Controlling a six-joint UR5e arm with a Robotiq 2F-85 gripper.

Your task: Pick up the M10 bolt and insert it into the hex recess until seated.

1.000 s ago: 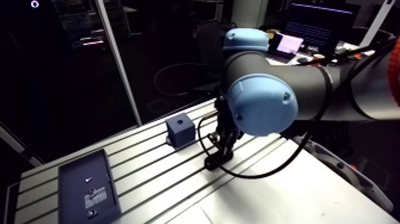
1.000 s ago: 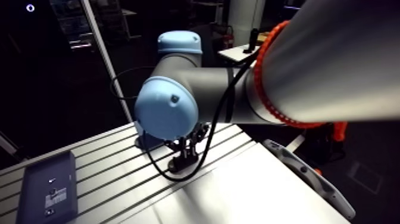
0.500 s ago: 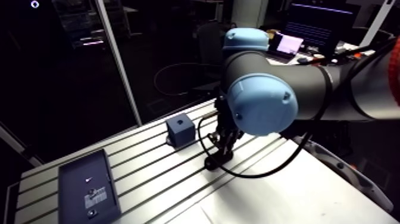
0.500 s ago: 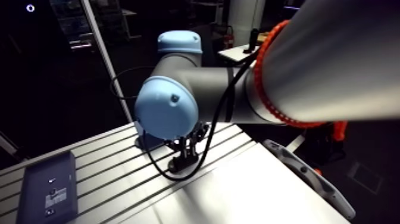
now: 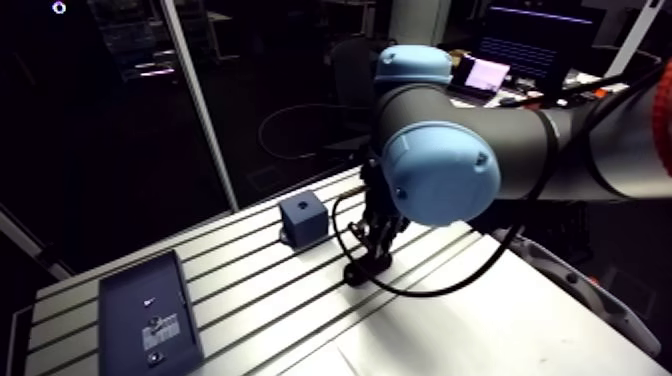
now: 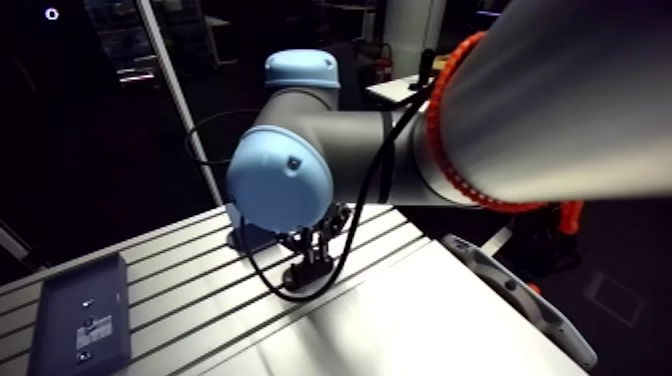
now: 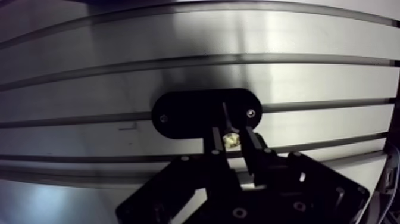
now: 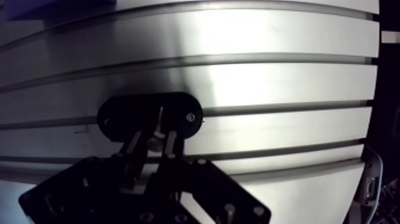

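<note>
Wrist view: the bolt [image 7: 230,140] shows only as a small brassy glint pinched between the fingers of the gripper [image 7: 233,132]. Its shank and thread are hidden. The fingers cover the near middle of the black oval plate [image 7: 184,113], and a hex recess cannot be made out there.

Arm view: the gripper's upper body sits behind the blue joint cap [image 5: 440,170]. The blue block [image 5: 303,219] is almost wholly behind that cap in the right eye. The bits [image 5: 153,324] on the dark tray [image 5: 130,290] are too small to identify.

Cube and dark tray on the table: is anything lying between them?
Nothing. In the arm view, only bare slotted table runs between the cube and the tray.
</note>
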